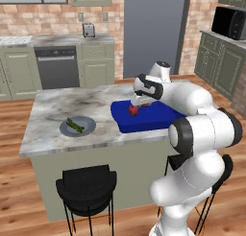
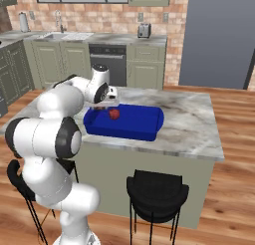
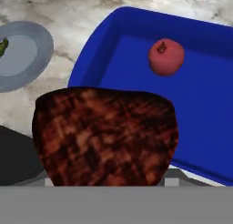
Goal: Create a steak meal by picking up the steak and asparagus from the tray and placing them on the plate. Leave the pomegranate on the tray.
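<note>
My gripper hangs over the near left part of the blue tray, shut on the steak. The steak is a dark red-brown chunk that hides the fingertips in the hand view and is lifted clear of the tray floor. The round red pomegranate lies on the tray, just beyond the steak. The grey-blue plate sits on the counter to the tray's left and carries the green asparagus. In the hand view the plate shows at the upper left, with an asparagus tip at the frame's edge.
Tray and plate rest on a marble island, with a strip of bare counter between them. Black stools stand at the island's near side. Cabinets, a dishwasher and a toaster line the far wall.
</note>
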Robot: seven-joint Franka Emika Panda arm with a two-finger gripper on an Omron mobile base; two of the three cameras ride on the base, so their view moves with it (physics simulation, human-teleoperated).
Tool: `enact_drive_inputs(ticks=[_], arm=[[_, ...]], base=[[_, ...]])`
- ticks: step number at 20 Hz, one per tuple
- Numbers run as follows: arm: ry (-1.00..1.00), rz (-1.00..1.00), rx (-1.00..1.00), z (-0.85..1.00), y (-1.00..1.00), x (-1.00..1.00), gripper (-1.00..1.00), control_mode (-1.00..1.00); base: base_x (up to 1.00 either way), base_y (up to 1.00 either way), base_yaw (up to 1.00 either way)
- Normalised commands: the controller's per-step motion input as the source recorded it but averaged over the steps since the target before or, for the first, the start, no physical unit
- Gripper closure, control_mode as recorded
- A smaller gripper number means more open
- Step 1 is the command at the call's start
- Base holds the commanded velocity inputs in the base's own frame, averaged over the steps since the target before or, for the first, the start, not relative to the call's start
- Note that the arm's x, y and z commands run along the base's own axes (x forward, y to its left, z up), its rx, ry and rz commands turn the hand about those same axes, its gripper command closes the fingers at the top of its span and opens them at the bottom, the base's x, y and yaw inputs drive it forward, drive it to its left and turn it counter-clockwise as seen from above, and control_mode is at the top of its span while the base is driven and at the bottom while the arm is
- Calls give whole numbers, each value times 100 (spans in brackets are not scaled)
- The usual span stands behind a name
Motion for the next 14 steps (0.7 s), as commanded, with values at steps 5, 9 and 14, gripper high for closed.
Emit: enact_drive_inputs(ticks=[5, 9, 14], arm=[[5, 17, 0, 0, 100, -6, 100, -100], [5, 17, 0, 0, 98, 0, 100, -100], [5, 14, 0, -6, 93, 0, 100, -100]], base=[[0, 0, 0], [0, 0, 0], [0, 0, 0]])
